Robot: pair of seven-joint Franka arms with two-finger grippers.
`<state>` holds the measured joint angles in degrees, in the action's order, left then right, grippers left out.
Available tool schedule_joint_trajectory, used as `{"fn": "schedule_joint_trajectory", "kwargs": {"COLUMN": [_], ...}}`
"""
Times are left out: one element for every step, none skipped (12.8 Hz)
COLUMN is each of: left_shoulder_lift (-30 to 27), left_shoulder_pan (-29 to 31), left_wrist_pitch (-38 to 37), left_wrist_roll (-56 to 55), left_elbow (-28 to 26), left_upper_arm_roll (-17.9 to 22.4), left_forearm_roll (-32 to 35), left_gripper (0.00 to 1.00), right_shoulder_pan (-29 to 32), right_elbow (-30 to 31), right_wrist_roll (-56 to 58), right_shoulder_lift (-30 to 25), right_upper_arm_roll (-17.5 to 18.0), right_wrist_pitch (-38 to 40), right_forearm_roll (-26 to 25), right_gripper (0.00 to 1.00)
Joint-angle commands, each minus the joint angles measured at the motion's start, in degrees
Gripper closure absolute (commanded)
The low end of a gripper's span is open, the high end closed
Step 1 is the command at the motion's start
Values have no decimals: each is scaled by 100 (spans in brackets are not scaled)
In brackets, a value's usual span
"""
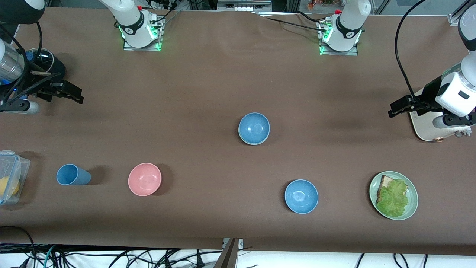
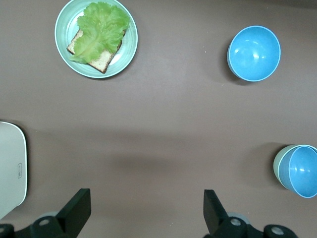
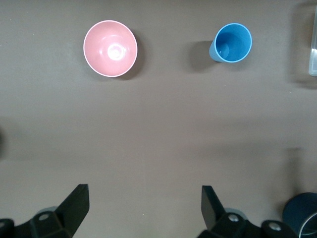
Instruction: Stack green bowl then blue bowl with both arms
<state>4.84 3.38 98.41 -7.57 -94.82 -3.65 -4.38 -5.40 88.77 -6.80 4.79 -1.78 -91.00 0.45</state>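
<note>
A blue bowl (image 1: 254,127) sits nested in the pale green bowl (image 1: 243,139) at the table's middle; only the green rim shows under it. The left wrist view shows the same pair, blue bowl (image 2: 303,172) inside green bowl (image 2: 278,166). A second, brighter blue bowl (image 1: 301,196) stands alone nearer the front camera, also in the left wrist view (image 2: 254,52). My left gripper (image 1: 397,107) is open and empty at the left arm's end of the table, over bare table in its wrist view (image 2: 147,198). My right gripper (image 1: 76,95) is open and empty at the right arm's end (image 3: 146,196).
A pink bowl (image 1: 144,179) and a tall blue cup (image 1: 73,175) stand toward the right arm's end. A clear plastic box (image 1: 10,178) sits at that table edge. A green plate with bread and lettuce (image 1: 412,197) and a white device (image 1: 424,128) are toward the left arm's end.
</note>
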Motion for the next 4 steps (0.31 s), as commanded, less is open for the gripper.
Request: {"fn": "schedule_joint_trajectory", "kwargs": {"left_shoulder_lift": [464,587,641,641], "left_shoulder_pan": [5,13,22,48], "left_wrist_pitch": [-461,-594,-664,-674], "left_wrist_roll": [98,98,98,106], "left_elbow": [761,928,991,991], "left_upper_arm_roll": [-66,-66,-66,-66], "left_forearm_roll": [139,148,140,148], "left_gripper": [0,0,0,0], "right_shoulder_pan": [13,4,4,13], "right_elbow": [-106,-106,-106,-106], "right_wrist_roll": [-75,-146,-138,-146], "right_shoulder_lift": [31,23,22,22], "right_upper_arm_roll": [-15,-15,-15,-15], "right_wrist_pitch": [170,179,188,188], "right_forearm_roll": [86,86,86,86], "right_gripper": [0,0,0,0]}}
